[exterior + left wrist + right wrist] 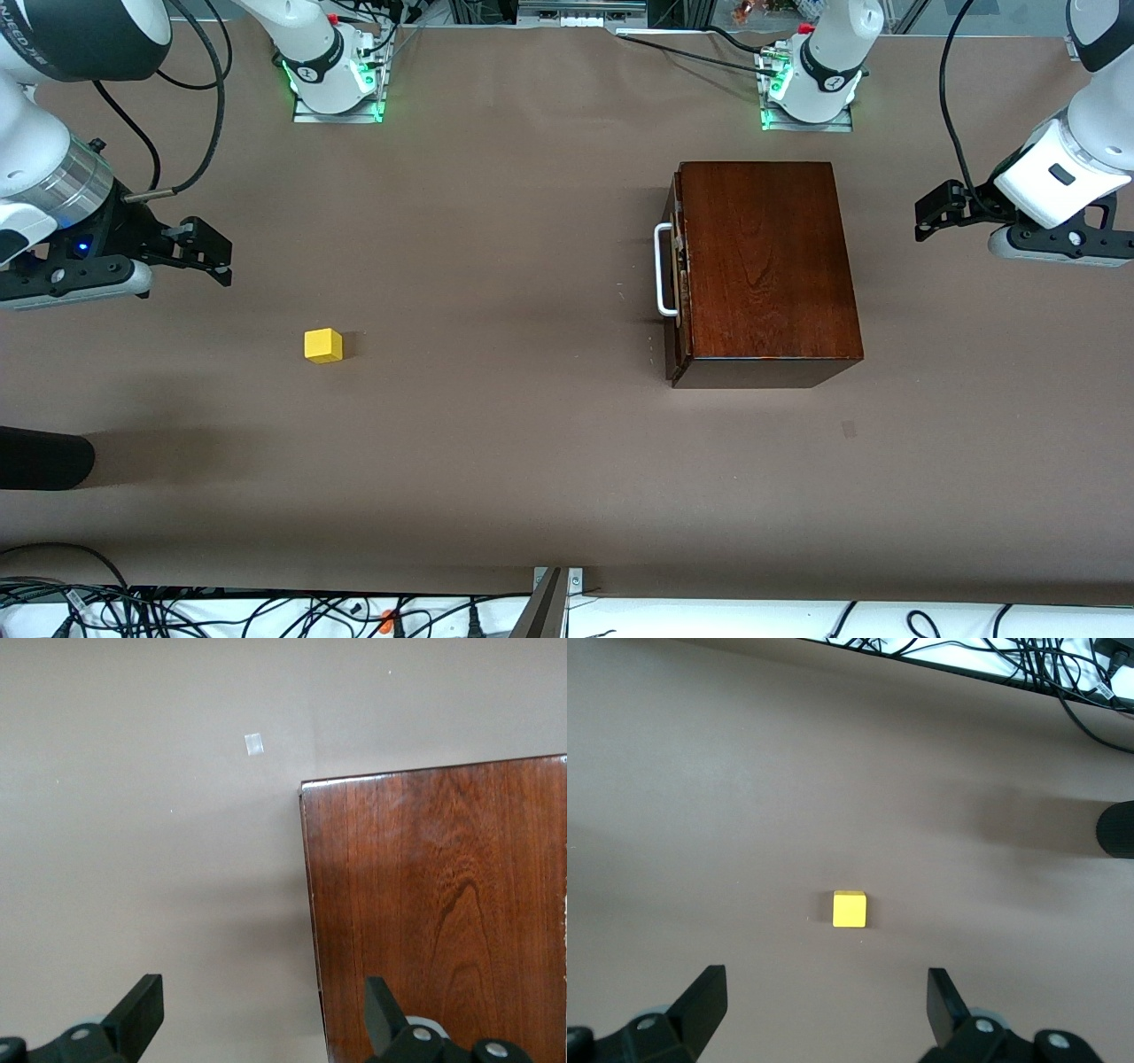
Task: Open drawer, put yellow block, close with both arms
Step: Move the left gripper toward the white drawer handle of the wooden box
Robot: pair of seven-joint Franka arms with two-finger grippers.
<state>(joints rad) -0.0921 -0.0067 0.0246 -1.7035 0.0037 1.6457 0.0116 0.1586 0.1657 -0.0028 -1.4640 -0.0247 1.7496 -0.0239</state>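
The dark mahogany box [766, 266] stands toward the left arm's end of the table, its drawer shut, with the white bar handle [663, 270] facing the right arm's end. The box top also shows in the left wrist view [443, 904]. The yellow block [323, 345] lies on the table toward the right arm's end and shows in the right wrist view [850, 909]. My left gripper [930, 213] is open and empty, up beside the box on the side away from the handle. My right gripper [217, 252] is open and empty, over the table, apart from the block.
The brown table mat [496, 425] carries only the box and the block. A black cylinder [44, 457] juts in at the right arm's end, nearer the camera. Cables lie along the table's front edge [266, 611]. A small pale patch [849, 430] marks the mat near the box.
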